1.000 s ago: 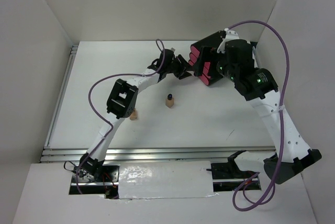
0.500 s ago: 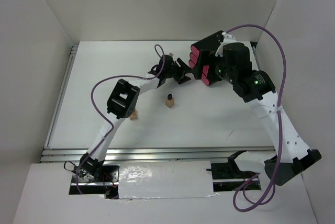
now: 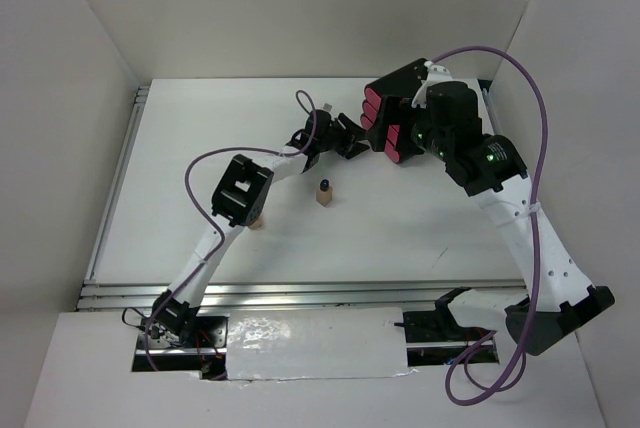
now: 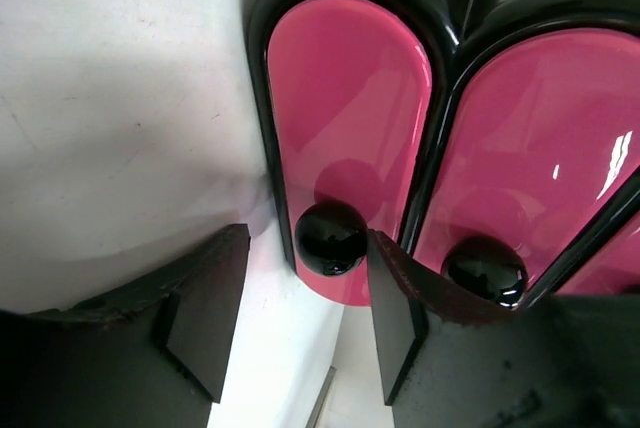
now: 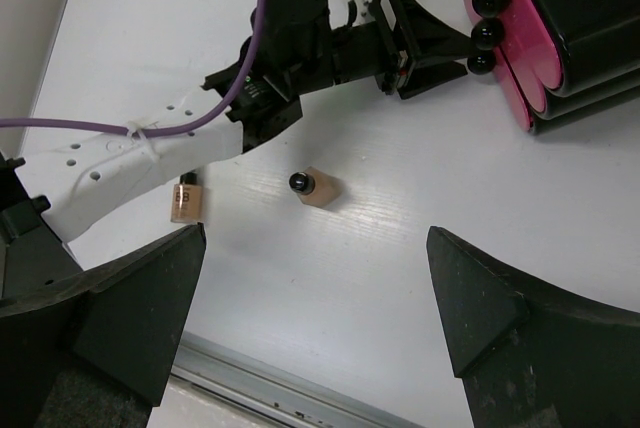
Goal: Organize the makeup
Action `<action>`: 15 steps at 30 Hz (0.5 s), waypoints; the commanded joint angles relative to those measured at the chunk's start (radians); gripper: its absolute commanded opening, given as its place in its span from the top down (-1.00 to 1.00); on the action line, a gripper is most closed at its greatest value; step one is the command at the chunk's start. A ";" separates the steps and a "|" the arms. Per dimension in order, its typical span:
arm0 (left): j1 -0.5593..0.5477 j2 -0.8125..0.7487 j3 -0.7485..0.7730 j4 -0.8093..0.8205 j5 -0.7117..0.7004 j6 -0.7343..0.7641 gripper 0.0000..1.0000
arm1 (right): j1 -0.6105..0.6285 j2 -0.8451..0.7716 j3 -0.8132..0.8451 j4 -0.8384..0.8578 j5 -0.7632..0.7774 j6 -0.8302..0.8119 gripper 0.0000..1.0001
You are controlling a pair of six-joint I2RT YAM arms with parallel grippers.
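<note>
White tabletop [image 3: 200, 148], white walls [image 3: 300, 8] on three sides. Left arm [image 3: 240, 193] runs from the near edge toward the far right. Right arm [image 3: 520, 218] comes up the right side, its wrist above the box.

Black box [image 3: 398, 83] sits near the far right corner of the tabletop. Its pink drawer fronts [image 3: 395, 140] face left, and the right wrist view shows three black knobs in a row on them.

Left tool [image 3: 350, 138] is at the drawer fronts, jaws parted. In the left wrist view its two fingers straddle the knob [image 4: 330, 238] of the end pink front. The right finger is against the knob or just beside it, and there's a clear gap on the other side, so it isn't clamped. A neighbouring knob [image 4: 485, 268] sits just outside the right finger.

Right tool [image 5: 312, 248] is spread wide, holding nothing, and looks down over the tabletop.

Makeup in view:
- Tan bottle [image 3: 323, 193] with a black cap stands near the middle of the tabletop, apart from the box and both tools.
- Second bottle [image 3: 257, 220] is toward the near left of the first, just beside the left arm's elbow and partly hidden by it. It seems to lie flat, with the label up in the right wrist view [image 5: 185, 200].
</note>
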 commanded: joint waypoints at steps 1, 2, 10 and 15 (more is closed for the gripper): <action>-0.008 0.036 0.036 0.059 -0.002 -0.022 -0.23 | 0.002 -0.019 0.012 0.040 0.005 -0.010 -1.00; -0.011 0.042 0.039 0.068 -0.001 -0.028 -0.22 | 0.004 -0.019 0.013 0.040 0.005 -0.010 -1.00; -0.023 0.117 0.100 0.151 0.013 -0.077 -0.34 | 0.002 -0.007 0.003 0.049 -0.017 -0.008 -1.00; -0.032 0.128 0.090 0.187 0.005 -0.103 -0.25 | 0.002 -0.011 -0.011 0.052 -0.009 -0.010 -1.00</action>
